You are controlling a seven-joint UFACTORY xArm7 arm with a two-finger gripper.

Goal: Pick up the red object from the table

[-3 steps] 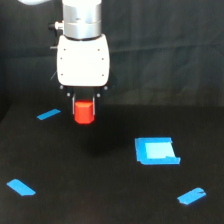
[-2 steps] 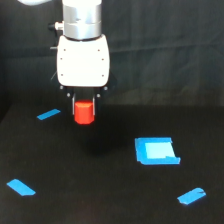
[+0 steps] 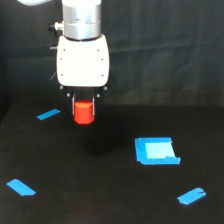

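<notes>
The red object is a small bright red-orange block held between the dark fingers of my gripper, under the white gripper body. It hangs clear above the black table, with a faint shadow on the surface below it. The gripper is shut on the block. The fingertips are dark and hard to tell from the black backdrop.
Blue tape strips lie on the table at the exterior view's left, near left and near right. A blue-edged square patch lies to the right. A black curtain hangs behind.
The gripper and the red block have stayed in the same place. The tape pieces have not moved.
</notes>
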